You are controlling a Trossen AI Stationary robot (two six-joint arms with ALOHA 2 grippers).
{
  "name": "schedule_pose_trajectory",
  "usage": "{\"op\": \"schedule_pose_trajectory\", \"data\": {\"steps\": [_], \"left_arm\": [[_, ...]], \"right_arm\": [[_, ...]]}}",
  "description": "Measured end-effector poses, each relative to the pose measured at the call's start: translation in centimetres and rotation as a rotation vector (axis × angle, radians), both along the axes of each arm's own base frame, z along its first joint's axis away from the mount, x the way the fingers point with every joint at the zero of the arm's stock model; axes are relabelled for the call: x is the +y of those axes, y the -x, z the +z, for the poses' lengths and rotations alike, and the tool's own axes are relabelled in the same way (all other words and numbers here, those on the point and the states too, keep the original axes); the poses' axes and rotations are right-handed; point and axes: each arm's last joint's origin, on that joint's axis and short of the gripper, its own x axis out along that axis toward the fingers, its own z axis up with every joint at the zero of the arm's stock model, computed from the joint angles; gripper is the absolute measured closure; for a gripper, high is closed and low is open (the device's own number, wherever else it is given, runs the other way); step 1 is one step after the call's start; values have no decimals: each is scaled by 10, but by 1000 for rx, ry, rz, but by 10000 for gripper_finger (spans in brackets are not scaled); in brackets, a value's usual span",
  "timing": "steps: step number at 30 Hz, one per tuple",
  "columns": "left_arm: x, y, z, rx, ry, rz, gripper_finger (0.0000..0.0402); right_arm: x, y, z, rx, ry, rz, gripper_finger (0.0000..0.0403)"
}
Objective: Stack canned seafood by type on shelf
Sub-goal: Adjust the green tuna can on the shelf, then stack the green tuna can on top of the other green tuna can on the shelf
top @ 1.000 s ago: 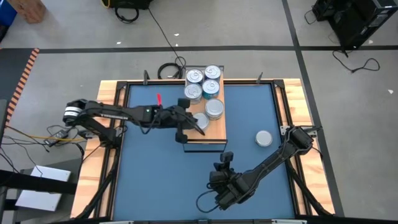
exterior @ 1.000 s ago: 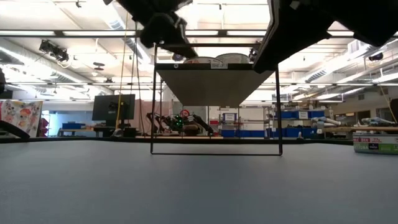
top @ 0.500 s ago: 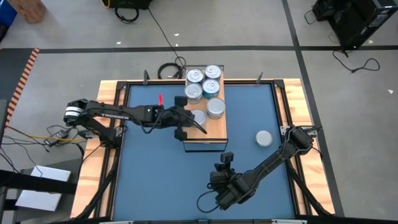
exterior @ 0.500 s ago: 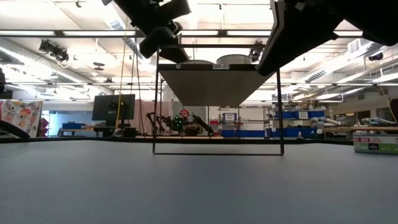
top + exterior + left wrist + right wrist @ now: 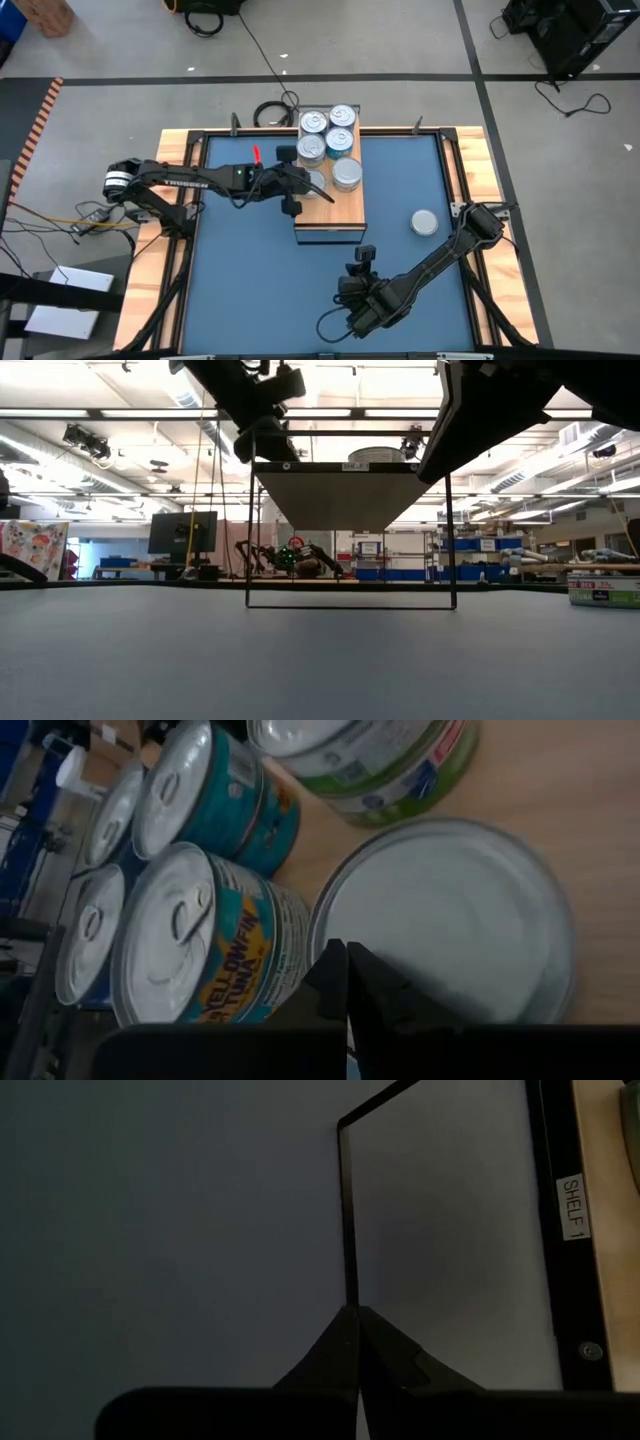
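Your left gripper (image 5: 346, 982) is pinched shut and empty against a flat silver tin (image 5: 450, 915) on the shelf (image 5: 347, 208), yellowfin tuna tins (image 5: 195, 945) at its nine o'clock; probably nudging it. Next, seat it with its type. One tin (image 5: 424, 222) waits on the mat; right gripper (image 5: 356, 1342) closed, parked

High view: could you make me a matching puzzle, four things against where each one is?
Things:
1. left gripper
2. right gripper
3. lone tin
4. shelf

Places:
A. lying on the blue mat, right of the shelf
B. shut, over the mat near the shelf's front edge
C. at the mat's far middle, carrying a cluster of tins
D. shut, just above a flat tin on the shelf

Pairs: 1-D; 2-B; 3-A; 4-C
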Motion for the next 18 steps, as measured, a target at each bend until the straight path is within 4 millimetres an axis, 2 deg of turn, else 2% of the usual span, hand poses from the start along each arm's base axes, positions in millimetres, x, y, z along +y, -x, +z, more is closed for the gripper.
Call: {"op": "schedule_pose_trajectory", "data": {"steps": [4,10,14,18], "left_arm": [[-12,2,9,-29,0,-30,397],[-36,13,32,-172,83,-97,399],[-44,25,25,-245,163,-144,399],[-48,43,15,-354,209,-172,400]], "right_arm": [[3,1,5,7,-7,8,389],[12,10,29,-11,-16,10,399],[11,25,45,-50,49,11,400],[1,46,53,-148,62,-47,401]]}}
